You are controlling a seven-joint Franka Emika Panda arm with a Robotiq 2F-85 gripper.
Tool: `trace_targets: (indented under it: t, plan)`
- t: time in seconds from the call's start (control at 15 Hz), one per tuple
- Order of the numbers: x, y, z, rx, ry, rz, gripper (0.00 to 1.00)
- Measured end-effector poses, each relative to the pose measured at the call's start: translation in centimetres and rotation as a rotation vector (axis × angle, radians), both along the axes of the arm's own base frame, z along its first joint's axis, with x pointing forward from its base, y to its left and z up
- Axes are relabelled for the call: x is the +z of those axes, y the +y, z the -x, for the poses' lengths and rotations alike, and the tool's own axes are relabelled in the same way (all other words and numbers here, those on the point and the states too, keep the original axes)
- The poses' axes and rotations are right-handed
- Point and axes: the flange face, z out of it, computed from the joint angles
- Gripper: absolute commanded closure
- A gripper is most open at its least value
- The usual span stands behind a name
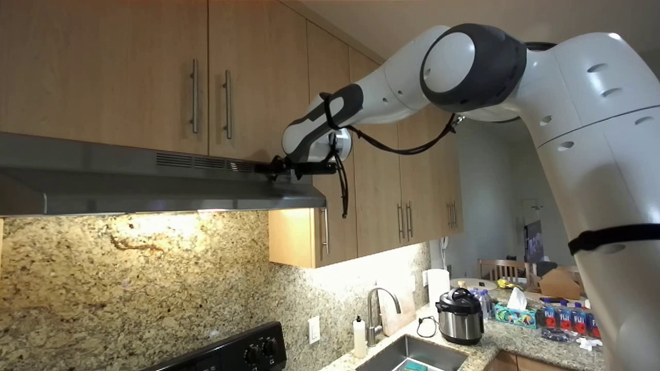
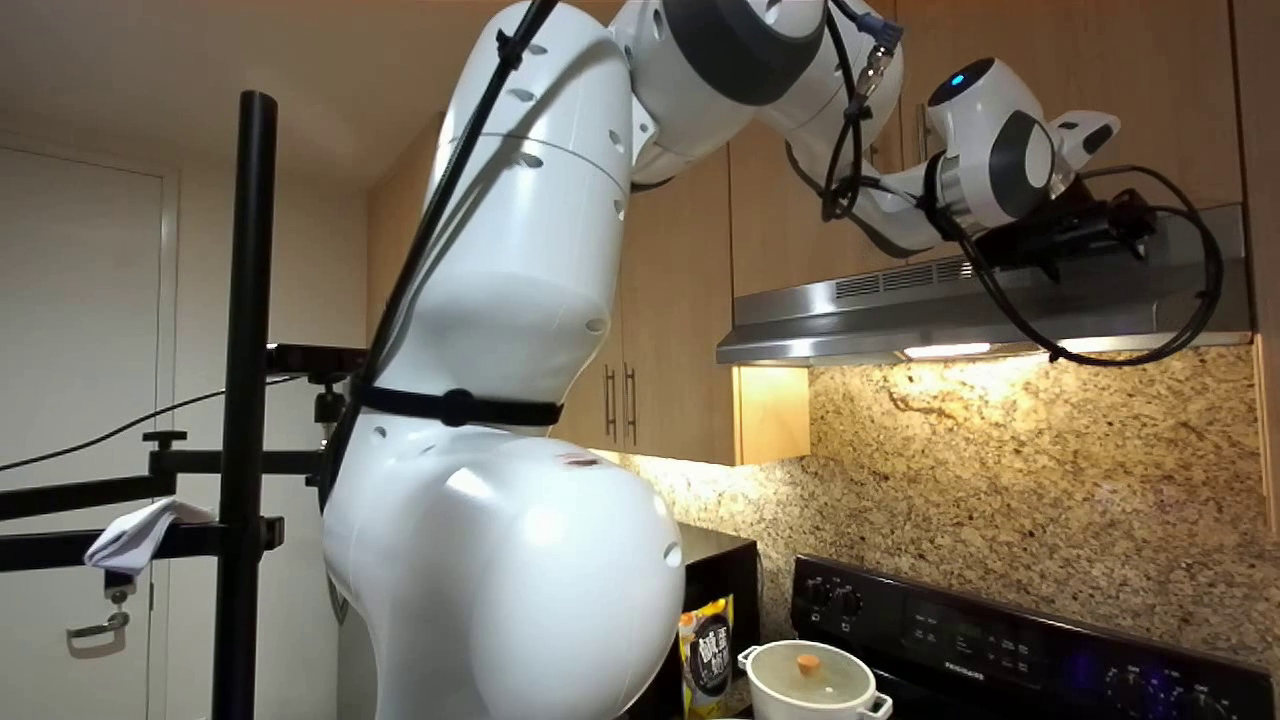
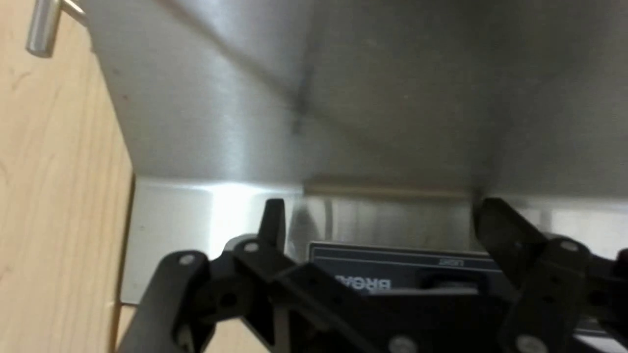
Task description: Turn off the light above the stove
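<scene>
The stove light [image 2: 947, 350] glows under the steel range hood [image 2: 880, 313] and lights the granite wall. The glow also shows below the hood [image 1: 103, 180] in an exterior view. In the wrist view, a dark control panel [image 3: 407, 260] carries upside-down lettering and a "LIGHT" label. A rocker switch [image 3: 452, 284] sits beside that label, partly hidden by my gripper's body. My gripper [image 3: 381, 211] is open and empty, its fingers apart in front of the hood. In both exterior views the gripper is a dark shape at the hood front [image 1: 296, 168]; its fingertips are unclear there.
Wooden cabinets [image 1: 258, 67] with bar handles rise above the hood. A lower cabinet [image 1: 335, 237] adjoins the hood's end. A black stove panel [image 2: 970, 640] and a white lidded pot [image 2: 808, 680] are below. A cable loop [image 2: 1200, 300] hangs from the wrist.
</scene>
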Motion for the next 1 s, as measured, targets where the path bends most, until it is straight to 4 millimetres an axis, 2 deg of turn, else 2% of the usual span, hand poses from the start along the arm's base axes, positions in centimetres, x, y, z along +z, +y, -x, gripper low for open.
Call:
trace_targets:
  t: [0.13, 0.4, 0.67, 1.0]
  plan:
    - [0.2, -0.9, 0.6, -0.013, 0.000, -0.002, 0.00]
    - [0.7, -1.3, 2.2, -0.016, 0.002, -0.018, 0.00]
    - [1.4, -1.0, 3.4, -0.009, -0.003, -0.031, 0.00]
    - [1.4, -0.4, 3.5, 0.002, -0.004, -0.043, 0.00]
